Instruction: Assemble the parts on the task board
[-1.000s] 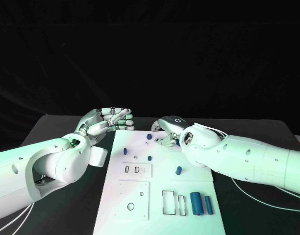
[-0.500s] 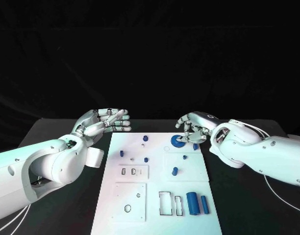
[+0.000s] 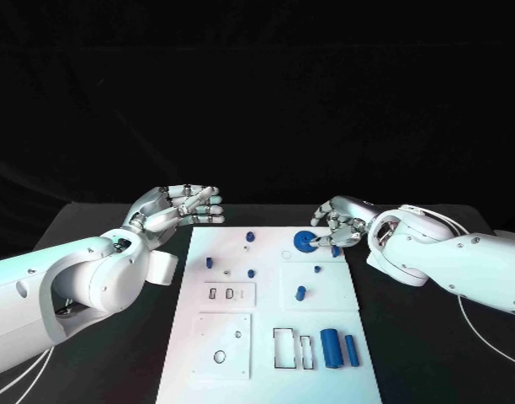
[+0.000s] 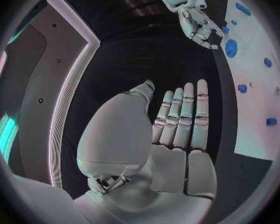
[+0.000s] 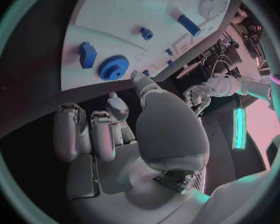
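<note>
One blue gear (image 3: 303,240) on task board (image 3: 270,353), just beside right hand (image 3: 337,225).

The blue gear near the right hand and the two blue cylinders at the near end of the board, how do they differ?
The blue gear is a flat round disc with toothed rim, seen in the right wrist view; the two blue cylinders are long and smooth. The gear sits at the far end of the task board beside the right hand; the cylinders lie side by side at the near end, far from either hand. Both are blue and rest on the board, unheld.
</note>
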Robot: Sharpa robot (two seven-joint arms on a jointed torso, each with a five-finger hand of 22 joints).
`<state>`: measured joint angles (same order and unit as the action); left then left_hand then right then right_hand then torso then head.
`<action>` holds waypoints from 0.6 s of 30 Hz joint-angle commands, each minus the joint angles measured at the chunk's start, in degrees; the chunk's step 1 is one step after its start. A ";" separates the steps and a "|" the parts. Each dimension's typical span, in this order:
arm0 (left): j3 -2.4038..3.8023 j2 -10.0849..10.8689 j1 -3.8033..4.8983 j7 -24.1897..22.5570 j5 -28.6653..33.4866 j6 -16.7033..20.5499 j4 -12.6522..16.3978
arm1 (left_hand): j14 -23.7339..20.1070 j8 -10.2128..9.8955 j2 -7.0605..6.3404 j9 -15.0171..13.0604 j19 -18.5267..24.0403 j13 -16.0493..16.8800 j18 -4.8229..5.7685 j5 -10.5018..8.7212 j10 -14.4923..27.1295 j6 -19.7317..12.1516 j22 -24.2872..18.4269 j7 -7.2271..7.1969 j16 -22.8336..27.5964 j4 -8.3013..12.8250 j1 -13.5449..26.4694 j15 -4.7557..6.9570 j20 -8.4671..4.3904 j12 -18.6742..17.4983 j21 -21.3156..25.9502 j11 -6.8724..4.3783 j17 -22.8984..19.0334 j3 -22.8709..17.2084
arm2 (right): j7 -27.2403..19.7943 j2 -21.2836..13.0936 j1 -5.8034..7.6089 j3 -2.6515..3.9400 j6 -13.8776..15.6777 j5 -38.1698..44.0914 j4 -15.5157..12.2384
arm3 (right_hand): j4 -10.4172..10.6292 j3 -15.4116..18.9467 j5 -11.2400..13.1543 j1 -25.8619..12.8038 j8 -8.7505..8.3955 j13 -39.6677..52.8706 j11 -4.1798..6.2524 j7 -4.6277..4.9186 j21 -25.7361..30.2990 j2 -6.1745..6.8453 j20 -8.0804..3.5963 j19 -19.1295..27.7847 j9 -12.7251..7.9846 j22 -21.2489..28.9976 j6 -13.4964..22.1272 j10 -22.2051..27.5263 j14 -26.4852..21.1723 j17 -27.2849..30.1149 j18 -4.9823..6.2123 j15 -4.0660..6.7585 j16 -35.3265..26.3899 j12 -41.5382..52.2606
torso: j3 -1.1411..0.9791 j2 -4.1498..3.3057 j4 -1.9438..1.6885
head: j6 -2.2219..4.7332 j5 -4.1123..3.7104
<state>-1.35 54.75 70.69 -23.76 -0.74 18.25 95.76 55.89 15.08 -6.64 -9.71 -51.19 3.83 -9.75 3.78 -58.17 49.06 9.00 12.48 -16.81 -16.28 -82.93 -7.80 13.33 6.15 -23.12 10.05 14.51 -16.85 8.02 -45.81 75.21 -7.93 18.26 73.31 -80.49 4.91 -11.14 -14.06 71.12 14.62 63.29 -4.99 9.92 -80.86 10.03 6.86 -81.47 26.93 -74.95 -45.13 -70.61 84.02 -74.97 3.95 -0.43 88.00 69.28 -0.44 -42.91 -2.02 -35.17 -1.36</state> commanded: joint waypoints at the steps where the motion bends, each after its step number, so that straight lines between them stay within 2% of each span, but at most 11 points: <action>1: 0.05 -0.16 0.07 -0.40 0.07 -1.38 -0.02 | -0.32 -0.27 0.14 0.04 -0.09 0.06 -0.68 -0.31 -0.02 -0.33 -0.08 1.09 0.19 0.01 0.27 0.00 0.17 -0.32 -0.25 0.40 0.08 -0.26 | 0.67 0.82 -0.23 -0.02 -2.26 -1.05 1.06 | 0.09 0.32 0.21 0.98 0.42 1.04 -0.02 -0.08 -0.54 -0.13 -0.01 -0.48 0.11 -3.03 0.40 -0.53 4.86 -9.44 -0.92 -0.35 0.33 0.94 | 0.09 -0.04 -0.05 | -0.12 0.05; 11: 0.05 -0.15 0.07 -0.34 0.07 -1.44 -0.05 | -0.34 -0.28 0.14 0.04 -0.09 0.07 -0.68 -0.31 -0.04 -0.33 -0.08 1.08 0.22 0.05 0.17 0.01 0.17 -0.36 -0.27 0.39 0.12 -0.33 | 0.45 3.51 -0.91 -0.09 -2.02 -0.77 4.41 | 0.24 -0.12 0.09 1.84 0.78 3.33 -0.02 -0.09 -1.03 -0.73 0.05 -0.94 0.34 -3.79 0.23 -1.65 5.07 -10.56 -1.08 -0.40 0.72 2.96 | 0.11 -0.11 -0.05 | -0.46 0.25; 18: 0.05 -0.08 0.07 -0.25 0.07 -1.48 -0.03 | -0.34 -0.28 0.14 0.04 -0.09 0.07 -0.68 -0.31 -0.04 -0.33 -0.08 1.08 0.22 0.05 0.17 0.01 0.17 -0.36 -0.27 0.39 0.12 -0.33 | 0.44 4.63 -1.32 -0.19 -2.68 -0.18 5.42 | 0.04 -0.81 0.26 2.64 1.02 4.47 0.00 -0.12 -1.37 -1.01 0.07 -1.23 0.47 -4.31 0.01 -2.16 5.21 -11.26 -1.19 -0.41 0.95 3.98 | 0.11 -0.07 0.06 | -0.85 0.54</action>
<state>-1.35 54.75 70.68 -23.69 -0.73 17.91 95.61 55.89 15.08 -6.64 -9.71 -51.19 3.82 -9.75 3.78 -58.17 49.07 9.00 12.48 -16.81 -16.28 -82.93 -7.80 13.33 6.15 -23.12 10.04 14.56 -16.85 8.28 -41.36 74.01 -8.09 16.89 72.48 -75.22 5.00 -11.51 -14.06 73.04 15.50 67.63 -4.98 9.92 -82.03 9.02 6.87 -82.28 27.34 -74.93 -45.13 -72.24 84.02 -74.95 3.81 -0.43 88.57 73.02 -0.33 -43.00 -2.01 -35.90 -0.96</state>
